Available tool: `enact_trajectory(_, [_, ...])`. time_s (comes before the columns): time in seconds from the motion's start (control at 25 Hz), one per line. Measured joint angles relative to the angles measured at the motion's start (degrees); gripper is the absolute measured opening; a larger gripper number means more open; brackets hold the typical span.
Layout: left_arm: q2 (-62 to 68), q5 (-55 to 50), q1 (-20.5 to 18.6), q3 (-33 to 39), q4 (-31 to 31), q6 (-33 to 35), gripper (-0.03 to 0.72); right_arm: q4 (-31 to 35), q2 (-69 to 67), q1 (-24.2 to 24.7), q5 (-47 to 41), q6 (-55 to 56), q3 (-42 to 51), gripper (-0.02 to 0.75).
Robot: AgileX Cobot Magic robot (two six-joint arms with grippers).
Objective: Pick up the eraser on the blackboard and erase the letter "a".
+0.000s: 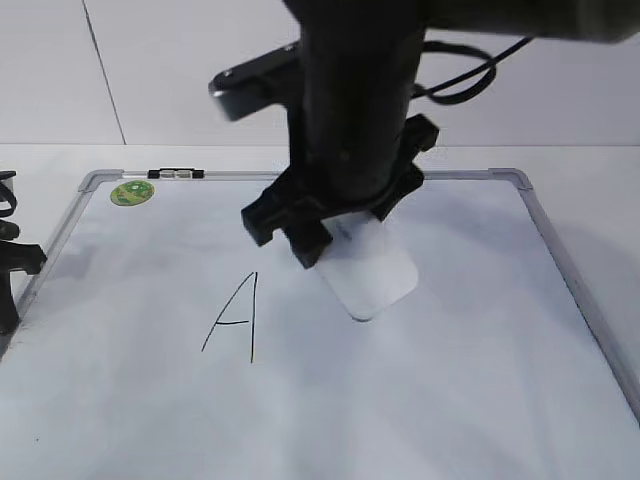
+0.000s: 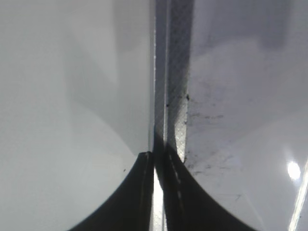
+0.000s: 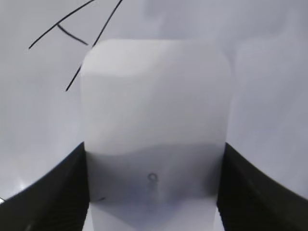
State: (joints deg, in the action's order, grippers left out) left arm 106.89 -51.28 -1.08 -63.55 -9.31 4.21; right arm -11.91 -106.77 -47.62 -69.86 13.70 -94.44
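One white rounded plastic eraser [image 3: 154,120] pinched in my right gripper [image 1: 322,225] — on the one white metal-framed blackboard [image 1: 480,400]; left gripper [image 2: 155,192] pressed together.

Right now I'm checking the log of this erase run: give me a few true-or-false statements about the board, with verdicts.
1. The right claw grips the eraser. True.
2. The eraser sits left of the capital A. False: it is right of it.
3. A green sticker is at the board's far left corner. True.
4. The capital A is half wiped away. False: its strokes are whole.
5. The left claw holds a marker. False: it is shut on nothing, at the board's edge.
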Motion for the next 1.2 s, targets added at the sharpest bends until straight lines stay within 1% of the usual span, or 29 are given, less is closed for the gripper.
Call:
enact_trajectory(0.28, [0.0,0.0,0.0,0.0,0.0,0.0,0.034,-2.7,8.3,5.1,-0.7,2.6,0.0,0.549])
enact_trajectory(0.52, [0.0,0.0,0.0,0.0,0.0,0.0,0.035,-3.2,13.7,12.3,-1.3,2.7,0.0,0.549])
enact_trajectory(0.64, [0.0,0.0,0.0,0.0,0.0,0.0,0.035,-3.6,15.7,15.0,-1.6,2.8,0.0,0.549])
enact_trajectory(0.76, [0.0,0.0,0.0,0.0,0.0,0.0,0.035,-4.0,17.1,16.4,-1.7,2.8,0.8,0.549])
enact_trajectory(1.0, [0.0,0.0,0.0,0.0,0.0,0.0,0.035,-5.9,19.7,17.3,-1.7,4.4,4.6,0.549])
enact_trajectory(1.2, [0.0,0.0,0.0,0.0,0.0,0.0,0.035,-6.6,22.1,20.7,-1.7,5.3,8.1,0.549])
